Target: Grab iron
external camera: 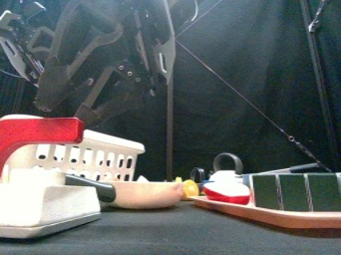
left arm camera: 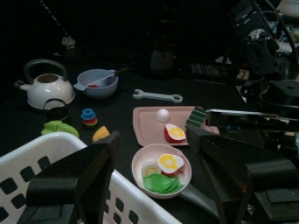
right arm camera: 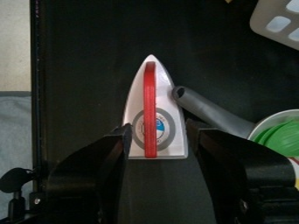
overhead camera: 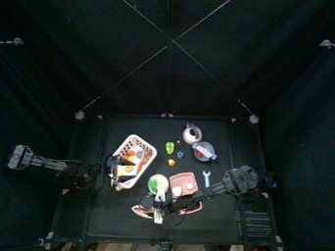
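From high above, the small black table (overhead camera: 92,221) is carrying a white slatted plastic basket (overhead camera: 131,157) on its left side, a white kettle with a dark handle (overhead camera: 193,133) toward the back, a light blue bowl (overhead camera: 205,151) and a grey spanner (overhead camera: 207,178) nearby, and a pale bowl of green and yellow food (overhead camera: 159,184) near the middle; the red-and-white toy iron (overhead camera: 147,207) is lying at the front edge, with the right gripper (overhead camera: 163,208) reaching across to it, while the left arm is resting at the table's left side beside the basket. At table height, the iron (external camera: 38,177) is standing near and large at the left front, red handle on top of a white body, with the basket (external camera: 100,157) just behind it, the bowl (external camera: 144,193) beside it, and the kettle (external camera: 226,177) further right. The left wrist view is showing the left gripper (left arm camera: 158,179) hanging with its jaws spread wide apart above the basket (left arm camera: 30,175) and the bowl (left arm camera: 162,171), holding nothing, with a pink tray carrying an egg (left arm camera: 163,127) beyond. The right wrist view is looking straight down on the iron (right arm camera: 156,109), its point facing away, and the right gripper (right arm camera: 160,144) is standing open with one jaw on either side of the iron's broad end, just beside it but not clamping it.
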Robot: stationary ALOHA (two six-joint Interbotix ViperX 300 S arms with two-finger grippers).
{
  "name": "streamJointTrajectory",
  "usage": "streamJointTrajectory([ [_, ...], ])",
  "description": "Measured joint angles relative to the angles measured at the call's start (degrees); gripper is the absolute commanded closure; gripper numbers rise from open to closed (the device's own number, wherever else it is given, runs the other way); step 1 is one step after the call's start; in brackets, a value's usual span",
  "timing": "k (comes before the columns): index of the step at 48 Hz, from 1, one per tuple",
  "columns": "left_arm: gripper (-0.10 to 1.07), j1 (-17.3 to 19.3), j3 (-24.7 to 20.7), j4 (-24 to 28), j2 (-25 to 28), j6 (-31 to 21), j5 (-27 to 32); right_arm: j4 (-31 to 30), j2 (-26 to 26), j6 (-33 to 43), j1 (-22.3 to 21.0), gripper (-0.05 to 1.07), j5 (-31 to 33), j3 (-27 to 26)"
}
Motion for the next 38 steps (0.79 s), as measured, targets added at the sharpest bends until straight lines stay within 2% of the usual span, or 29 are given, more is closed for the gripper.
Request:
streamJointTrajectory([
  [12,0.02,0.00,0.26,0.00,0.00,0.00,0.00,0.09,2.90,-0.09,-0.09,0.21,-0.18,-1.85],
  [29,0.02,0.00,0.35,0.00,0.00,0.00,0.00,0.35,2.99,0.09,-0.18,0.53,-0.18,-2.29],
  [38,0.02,0.00,0.35,0.00,0.00,0.00,0.00,1.14,3.08,-0.09,-0.18,0.65,-0.18,-2.46],
])
